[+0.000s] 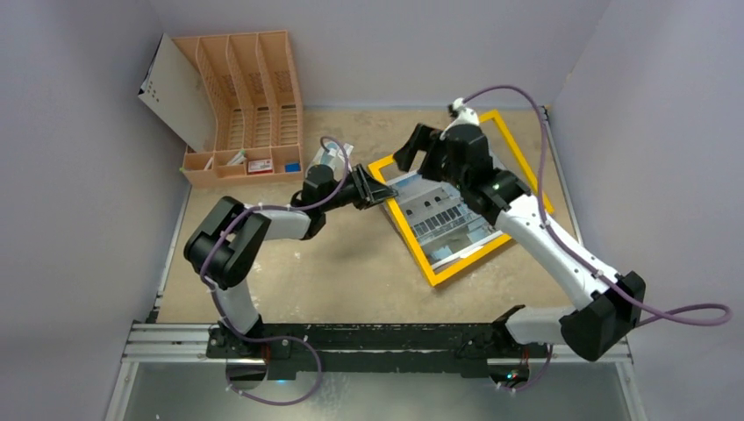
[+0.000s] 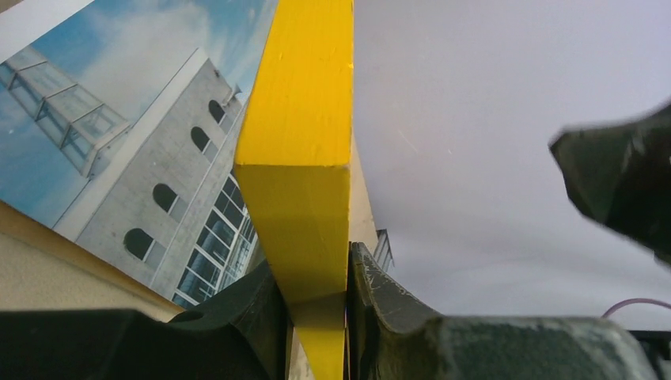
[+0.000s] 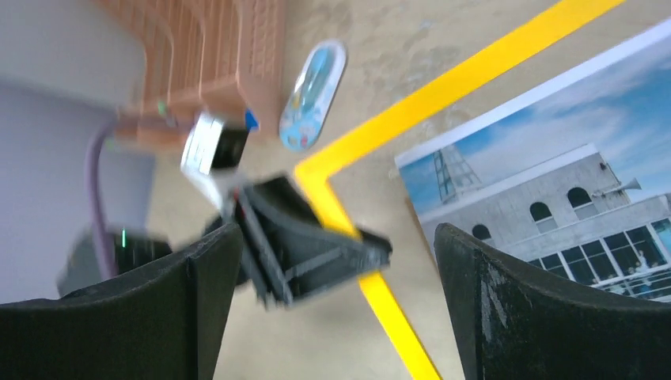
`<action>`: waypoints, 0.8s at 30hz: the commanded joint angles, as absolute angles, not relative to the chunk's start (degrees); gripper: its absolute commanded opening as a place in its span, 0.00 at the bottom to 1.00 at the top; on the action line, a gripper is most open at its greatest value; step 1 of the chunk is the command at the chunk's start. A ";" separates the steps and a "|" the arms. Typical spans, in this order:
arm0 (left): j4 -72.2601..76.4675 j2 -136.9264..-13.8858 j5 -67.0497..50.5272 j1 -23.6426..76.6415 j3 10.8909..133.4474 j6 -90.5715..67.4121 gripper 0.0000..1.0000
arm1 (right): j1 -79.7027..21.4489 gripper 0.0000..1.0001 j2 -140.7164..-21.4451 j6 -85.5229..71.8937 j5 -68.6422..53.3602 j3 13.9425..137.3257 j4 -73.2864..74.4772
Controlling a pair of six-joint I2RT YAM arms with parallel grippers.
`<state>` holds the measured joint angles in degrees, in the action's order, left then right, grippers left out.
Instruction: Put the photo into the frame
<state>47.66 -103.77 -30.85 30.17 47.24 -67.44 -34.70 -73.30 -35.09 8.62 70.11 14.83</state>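
Observation:
The frame (image 1: 456, 267) is held up right of centre over the table, its yellow rim showing all round. Beneath that rim lies the photo (image 1: 443, 219), face up, with its white building and blue sky. My left gripper (image 1: 383, 193) is shut on the rim at the frame's left corner. In the left wrist view the yellow rim (image 2: 305, 119) runs up between the fingers (image 2: 380, 293), with the photo (image 2: 119, 134) to its left. My right gripper (image 1: 421, 156) hangs open above the same corner. Its wrist view shows the frame (image 3: 443, 87), the photo (image 3: 570, 182) and the left gripper between its fingers (image 3: 506, 301).
An orange slotted rack (image 1: 246, 96) stands at the back left with small items in its front tray. A white board (image 1: 175, 88) leans against its left side. A small oval blue-and-white thing (image 3: 312, 95) lies between rack and frame. Grey walls close three sides.

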 commanded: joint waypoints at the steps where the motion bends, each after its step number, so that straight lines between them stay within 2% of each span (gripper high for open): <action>1: 46.76 -97.12 -29.98 32.63 47.90 -56.87 0.00 | -26.37 0.92 -78.50 -53.04 9.60 75.66 19.25; 7: 36.07 -92.04 -24.02 36.76 49.64 -45.11 0.00 | -20.37 0.93 -84.96 -61.99 13.62 81.84 21.33; 12: 33.86 -89.91 -21.79 38.19 49.51 -41.58 0.00 | -17.95 0.94 -88.47 -65.48 13.09 82.40 19.30; 15: 33.40 -89.21 -21.30 38.70 49.22 -40.34 0.00 | -17.02 0.91 -89.82 -65.64 14.23 83.86 19.01; 22: 33.36 -86.93 -21.25 38.95 47.84 -39.33 0.00 | -16.97 0.68 -83.84 -65.48 21.35 80.69 18.28; 24: 33.31 -86.32 -21.38 39.05 47.60 -39.16 0.00 | -16.99 0.57 -82.13 -64.87 22.03 78.82 16.83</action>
